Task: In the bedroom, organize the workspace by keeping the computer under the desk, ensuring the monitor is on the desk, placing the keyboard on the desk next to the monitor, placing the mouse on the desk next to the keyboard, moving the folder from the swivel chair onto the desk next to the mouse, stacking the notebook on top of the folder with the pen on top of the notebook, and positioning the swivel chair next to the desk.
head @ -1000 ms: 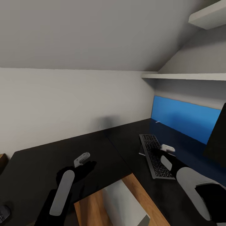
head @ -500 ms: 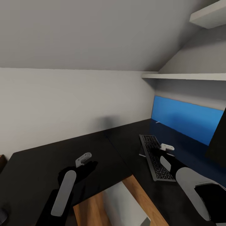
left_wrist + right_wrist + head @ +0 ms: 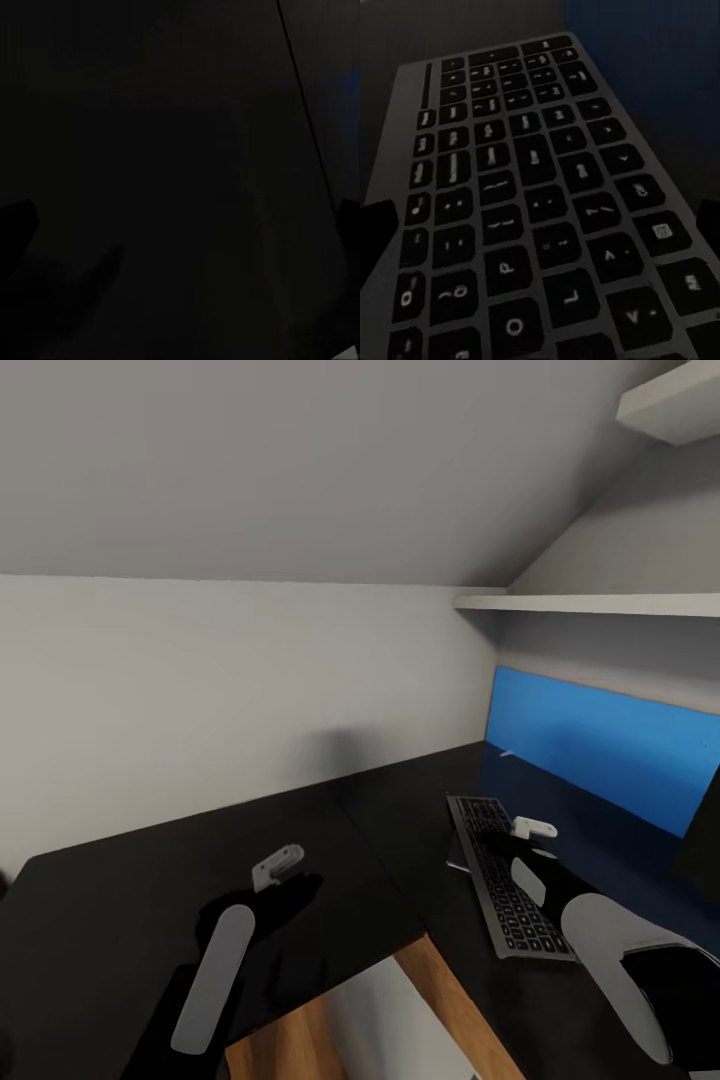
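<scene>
On the glossy black surface (image 3: 150, 880) of the desk, the keyboard (image 3: 508, 875) lies near the blue back panel (image 3: 600, 745). Right gripper (image 3: 530, 840) hovers just above its keys, jaws spread wide. Left gripper (image 3: 280, 870) hangs over bare desktop, its opening too dark to tell. Monitor's edge (image 3: 703, 835) stands beyond the keyboard, white shelves (image 3: 590, 603) above.

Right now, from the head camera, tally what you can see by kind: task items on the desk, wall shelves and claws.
Keyboard: 1
Monitor, cut off at the frame edge: 1
Pen, small pale stick by the blue panel: 1
Wall shelves: 2
Claws, left claw and right claw: 2
Total: 7
</scene>
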